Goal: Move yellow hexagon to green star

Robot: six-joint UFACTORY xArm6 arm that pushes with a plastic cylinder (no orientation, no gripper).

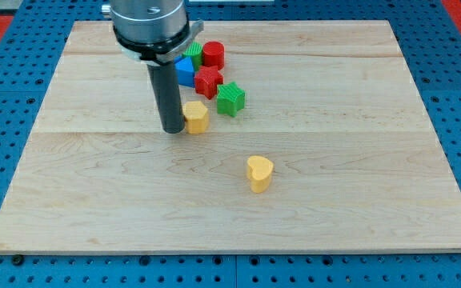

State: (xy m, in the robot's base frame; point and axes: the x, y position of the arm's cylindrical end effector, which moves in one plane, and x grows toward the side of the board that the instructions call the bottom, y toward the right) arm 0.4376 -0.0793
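Observation:
The yellow hexagon (196, 116) lies on the wooden board, left of centre in the upper half. The green star (230, 98) sits just up and to the right of it, a small gap apart. My tip (172, 129) rests on the board right at the hexagon's left side, touching or nearly touching it. The dark rod rises from there to the arm's head at the view's top.
A red star (208, 81), a blue block (185, 70), a red cylinder (213, 55) and a green block (194, 51) cluster above the green star. A yellow heart (259, 173) lies lower, near the centre. The wooden board (358, 160) sits on a blue pegboard.

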